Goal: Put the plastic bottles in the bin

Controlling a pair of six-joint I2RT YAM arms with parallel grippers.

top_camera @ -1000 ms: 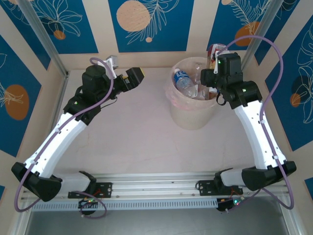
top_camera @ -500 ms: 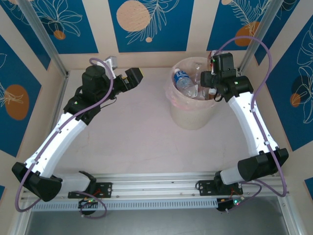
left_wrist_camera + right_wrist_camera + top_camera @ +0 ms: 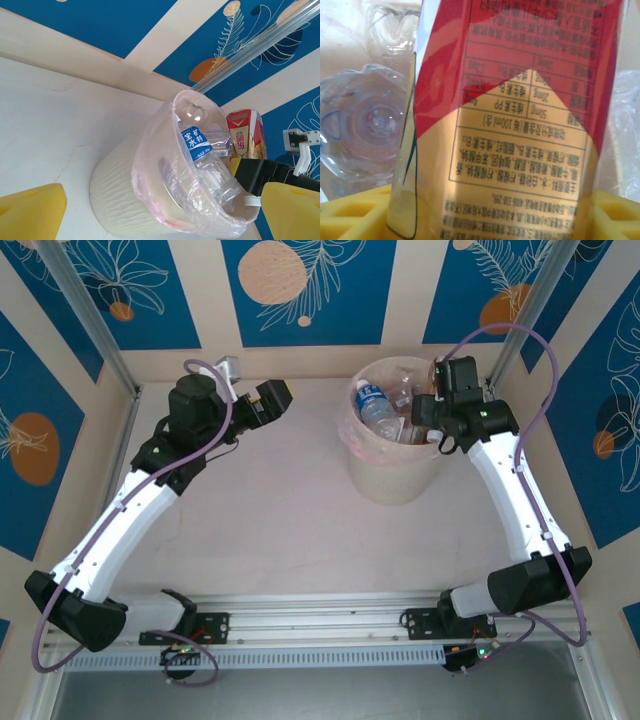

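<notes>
Red-and-gold labelled plastic bottle (image 3: 245, 131) held at the mouth of the cream-white lined bin (image 3: 395, 475), far-right of the worktop (image 3: 280, 520).
It is clamped by the right gripper (image 3: 425, 420); release is judged the step in hand, needing parted jaws. The left gripper (image 3: 275, 395) is spread apart.

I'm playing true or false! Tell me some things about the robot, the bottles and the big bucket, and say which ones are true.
1. A bottle with a blue label lies inside the bin. True.
2. The left tool is holding a bottle. False: its fingers are spread apart with nothing between them.
3. The bin has tipped over on its side. False: it stands upright on the table.
4. The right tool grips a red and gold container at the bin. True.
</notes>
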